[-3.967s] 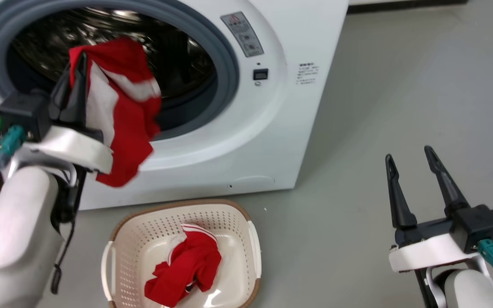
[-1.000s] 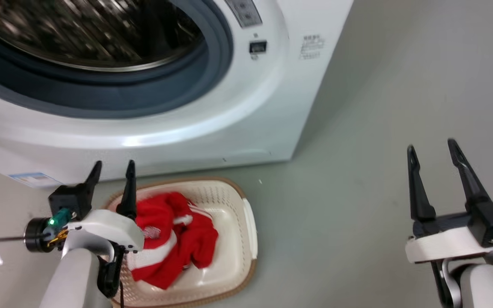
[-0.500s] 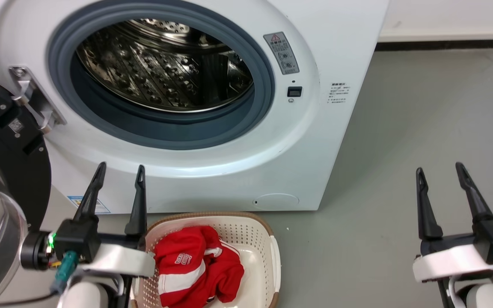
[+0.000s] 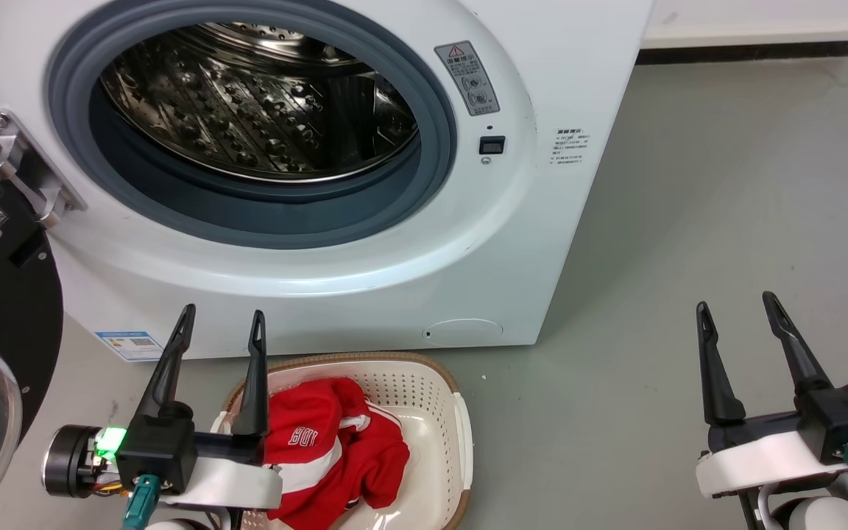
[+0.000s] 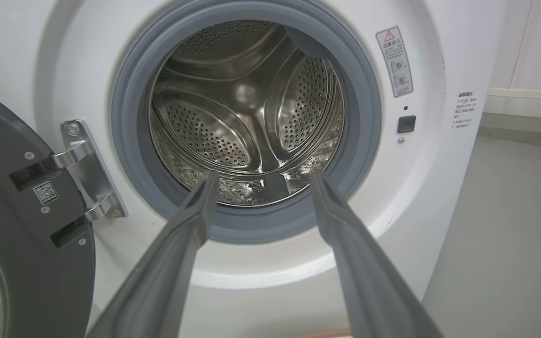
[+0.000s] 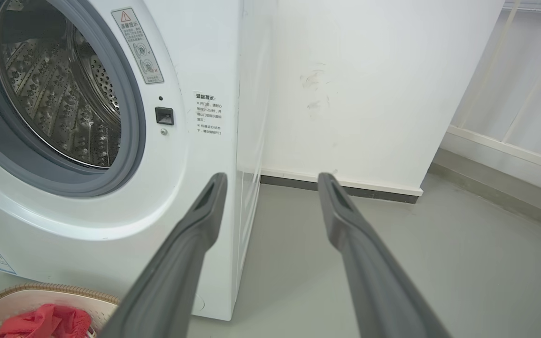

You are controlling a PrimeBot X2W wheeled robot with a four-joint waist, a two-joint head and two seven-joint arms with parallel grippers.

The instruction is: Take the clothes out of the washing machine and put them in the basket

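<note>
The washing machine, a smooth, glossy white box with a rounded front, takes up the upper left of the head view. It stands on a matt grey-green floor. Its round door, black-rimmed with a bulging clear glass bowl, hangs open at the left edge on a bright metal hinge. A thick grey rubber ring circles the mouth. Behind it the steel drum shines, dimpled and pierced with small holes.

At the bottom centre, just in front of the machine, sits the basket. It is oval, of cream plastic dotted with holes, and edged with a brown woven-look rim. The clothes lie inside it in a crumpled heap of soft bright red fabric with white stripes and small white lettering.

The left gripper, at the lower left, overlaps the basket's left rim. Its two long, dark, tapering fingers are spread wide with nothing between them. The right gripper, at the lower right over bare floor, is spread wide too, holds nothing, and is well apart from the basket.
</note>
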